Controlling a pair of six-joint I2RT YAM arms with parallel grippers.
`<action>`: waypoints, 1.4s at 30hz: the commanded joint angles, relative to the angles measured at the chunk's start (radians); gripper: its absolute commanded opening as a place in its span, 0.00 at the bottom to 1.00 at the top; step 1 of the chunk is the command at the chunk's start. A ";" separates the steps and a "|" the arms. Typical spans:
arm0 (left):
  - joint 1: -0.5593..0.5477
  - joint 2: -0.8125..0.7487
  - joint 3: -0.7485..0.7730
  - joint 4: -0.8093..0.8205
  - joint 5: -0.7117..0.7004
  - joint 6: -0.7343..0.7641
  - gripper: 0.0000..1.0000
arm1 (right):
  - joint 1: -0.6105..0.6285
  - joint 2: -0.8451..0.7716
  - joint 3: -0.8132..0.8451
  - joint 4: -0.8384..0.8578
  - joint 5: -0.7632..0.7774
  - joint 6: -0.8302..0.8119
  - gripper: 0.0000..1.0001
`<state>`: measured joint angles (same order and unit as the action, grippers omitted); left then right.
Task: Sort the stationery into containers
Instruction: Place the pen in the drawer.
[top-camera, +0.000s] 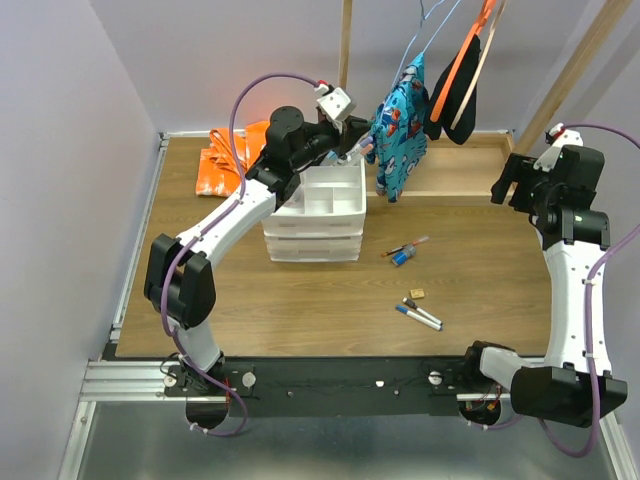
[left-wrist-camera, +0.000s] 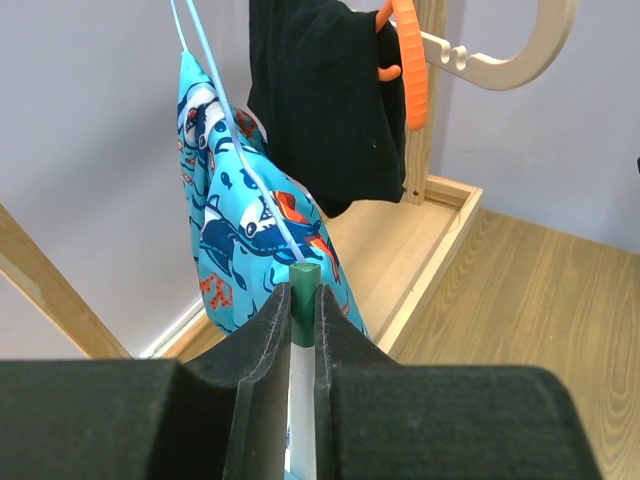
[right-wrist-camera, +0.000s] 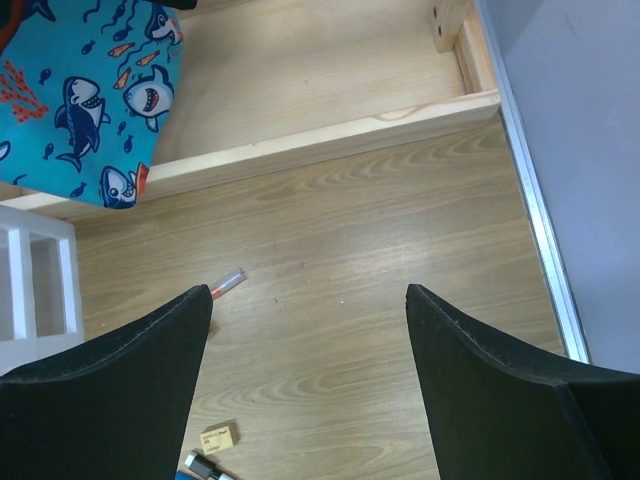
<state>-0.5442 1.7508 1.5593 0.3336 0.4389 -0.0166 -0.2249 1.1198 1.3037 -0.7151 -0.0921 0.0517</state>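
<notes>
My left gripper (left-wrist-camera: 303, 292) is shut on a thin white marker with a green cap (left-wrist-camera: 304, 300), which stands upright between the fingers. In the top view that gripper (top-camera: 354, 150) hovers over the back right corner of the white drawer unit (top-camera: 315, 215) and its divided top tray. My right gripper (right-wrist-camera: 308, 300) is open and holds nothing; it hangs high at the right (top-camera: 503, 187). On the table lie a blue highlighter beside a thin pen (top-camera: 404, 254), a tan block (top-camera: 417, 294) and two markers (top-camera: 420, 316). The right wrist view shows the tan block (right-wrist-camera: 217, 438) and a pink-tipped pen (right-wrist-camera: 226, 283).
An orange cloth (top-camera: 225, 160) lies behind the drawer unit at the back left. A wooden frame tray (top-camera: 450, 165) spans the back right. A blue shark-print bag (top-camera: 400, 110) and a black garment (top-camera: 455, 90) hang above it, close to my left gripper.
</notes>
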 joint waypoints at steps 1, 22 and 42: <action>0.006 0.038 0.036 0.050 -0.015 0.001 0.00 | -0.016 -0.017 -0.024 -0.007 -0.028 0.004 0.86; 0.007 -0.063 -0.079 0.028 -0.038 0.000 0.12 | -0.024 -0.026 -0.049 0.002 -0.061 0.013 0.86; 0.004 -0.195 -0.035 -0.063 -0.074 0.056 0.50 | -0.024 -0.060 0.012 -0.076 -0.221 -0.094 0.86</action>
<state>-0.5430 1.6577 1.4845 0.3054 0.3882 0.0181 -0.2401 1.0882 1.2690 -0.7303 -0.1585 0.0505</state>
